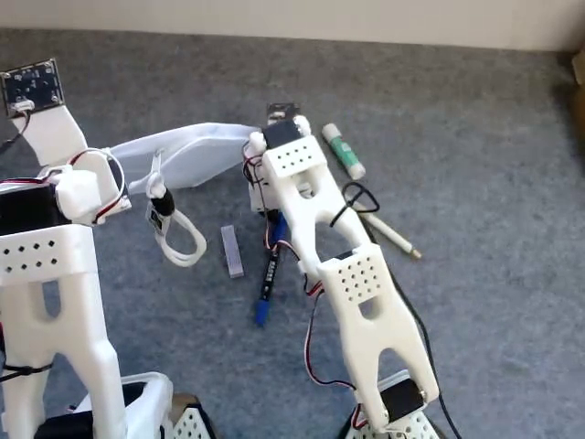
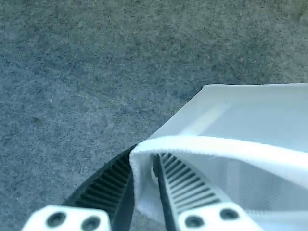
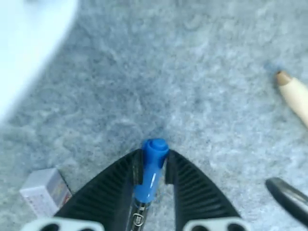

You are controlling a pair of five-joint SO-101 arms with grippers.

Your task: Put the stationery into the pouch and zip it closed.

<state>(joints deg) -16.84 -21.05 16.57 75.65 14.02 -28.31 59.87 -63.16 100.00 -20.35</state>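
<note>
We see the left gripper point(image 2: 148, 156) clenched on the rim of the white mesh pouch point(image 1: 196, 151), with the fabric pinched between its jaws. We think this hold is there to lift one edge off the table point(image 1: 475, 119), so that the mouth stands up and a thing can slide in. From these views we cannot tell how wide the mouth is. The pouch stretches across the table from the left gripper toward the right arm, so its long axis runs from side to side. Its white strap point(image 1: 183, 240) hangs down in a loop on the near side.

The right gripper point(image 3: 154, 154) is grasping the blue pen point(image 1: 267, 274): the jaws press on both sides of the barrel, close to one blue end. The long axis of the pen runs almost from near to far. Its free end points toward the bases of the arms, and the held end is just beside the pouch. In our judgement this grip near the end lets the pen go into the pouch with that end first.

The eraser point(image 1: 233, 251) lies just beside the pen, on its left. The glue stick point(image 1: 344, 151) and a cream pen point(image 1: 391, 233) lie on the right side of the arm, apart from the pouch. So we judge that the task is at its beginning, with the zip not yet closed.
</note>
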